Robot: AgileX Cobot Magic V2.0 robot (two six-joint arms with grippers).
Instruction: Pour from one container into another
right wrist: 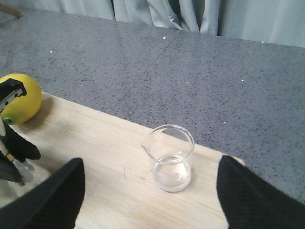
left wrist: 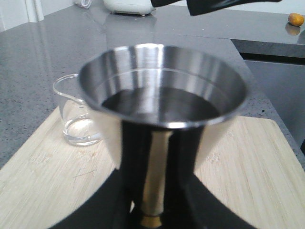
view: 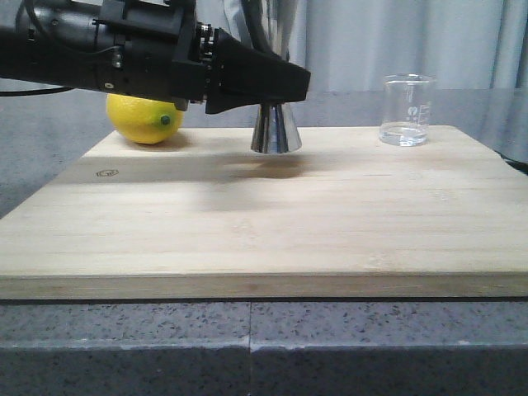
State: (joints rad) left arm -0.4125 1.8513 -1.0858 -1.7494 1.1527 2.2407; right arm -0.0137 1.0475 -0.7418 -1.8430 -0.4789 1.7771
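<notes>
The steel hourglass jigger [view: 276,132] is held upright just above the back middle of the wooden board [view: 247,231]. My left gripper [view: 276,82] is shut on its narrow waist; the gold band [left wrist: 151,220] shows between the black fingers [left wrist: 131,162]. The wide upper cup [left wrist: 162,90] fills the left wrist view. Its base does not touch the board. The clear glass beaker [view: 406,110] stands alone at the back right, upright, seemingly almost empty. My right gripper [right wrist: 150,200] hangs open above the board, the beaker [right wrist: 170,160] ahead of its fingers [right wrist: 257,195].
A yellow lemon [view: 144,118] lies at the board's back left corner, just behind my left arm. The board sits on a grey speckled counter [view: 247,346]. Curtains hang behind. A small orange fruit [left wrist: 295,19] sits on a far counter.
</notes>
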